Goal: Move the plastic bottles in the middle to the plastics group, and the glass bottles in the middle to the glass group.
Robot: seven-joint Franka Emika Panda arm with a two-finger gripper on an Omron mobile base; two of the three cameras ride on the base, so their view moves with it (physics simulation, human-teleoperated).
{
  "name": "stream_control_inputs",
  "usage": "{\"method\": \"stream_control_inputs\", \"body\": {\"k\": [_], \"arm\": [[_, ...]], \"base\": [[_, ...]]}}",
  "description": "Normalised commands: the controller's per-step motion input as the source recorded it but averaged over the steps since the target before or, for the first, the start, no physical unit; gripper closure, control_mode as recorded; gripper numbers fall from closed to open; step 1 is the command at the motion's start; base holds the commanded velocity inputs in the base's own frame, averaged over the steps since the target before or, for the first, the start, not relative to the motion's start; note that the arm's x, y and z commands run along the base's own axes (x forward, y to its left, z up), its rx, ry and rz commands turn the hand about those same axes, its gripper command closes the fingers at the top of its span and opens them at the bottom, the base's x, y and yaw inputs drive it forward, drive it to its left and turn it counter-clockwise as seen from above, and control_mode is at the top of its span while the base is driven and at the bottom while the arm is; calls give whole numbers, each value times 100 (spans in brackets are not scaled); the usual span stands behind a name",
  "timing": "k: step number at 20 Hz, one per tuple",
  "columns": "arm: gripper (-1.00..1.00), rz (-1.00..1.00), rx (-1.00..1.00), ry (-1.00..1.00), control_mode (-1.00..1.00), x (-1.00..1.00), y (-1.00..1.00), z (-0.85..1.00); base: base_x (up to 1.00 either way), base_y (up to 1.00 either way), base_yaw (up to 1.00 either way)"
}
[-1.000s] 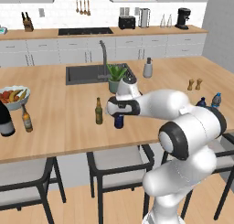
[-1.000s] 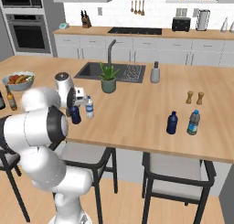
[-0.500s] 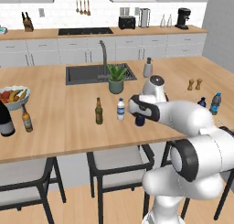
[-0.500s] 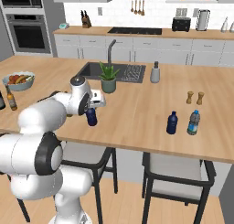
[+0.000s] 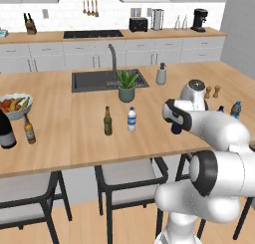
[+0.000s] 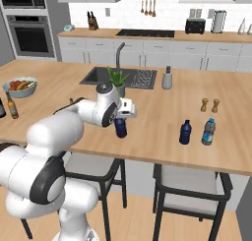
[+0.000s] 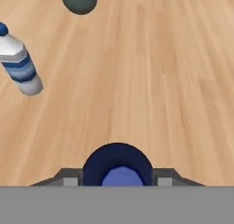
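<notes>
Above the wooden surface (image 6: 157, 132), fingers (image 7: 68, 181) grip the squat dark blue bottle (image 6: 120, 127) on both sides; green bottle (image 5: 107, 121) and clear bottle (image 5: 131, 119) stand upright, just apart.

I can read no words, brand names, numbers or signs anywhere here. The olive-green beer bottle (image 5: 107, 121) on the wooden surface (image 5: 64, 138) has a yellowish label, but it is only a patch of colour to me. The clear plastic bottle (image 5: 131, 119) beside it wears a plain blue band with no lettering. At the far left, the dark wine bottle (image 5: 6, 133) shows a blank white label, and the small amber bottle (image 5: 29, 129) a pale label too small to read.
</notes>
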Motion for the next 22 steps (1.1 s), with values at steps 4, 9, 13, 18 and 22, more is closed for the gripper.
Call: {"method": "stream_control_inputs", "body": {"k": [4, 9, 13, 18, 22], "arm": [[100, -27, 0, -2, -100, -4, -100, 1], [100, -29, 0, 0, -100, 1, -95, 0], [100, -19, 2, -4, -100, 17, -74, 6], [100, -13, 9, -10, -100, 21, -40, 0], [100, -11, 14, -6, -100, 24, -22, -8]], "base": [[0, 0, 0], [0, 0, 0], [0, 0, 0], [0, 0, 0], [0, 0, 0]]}}
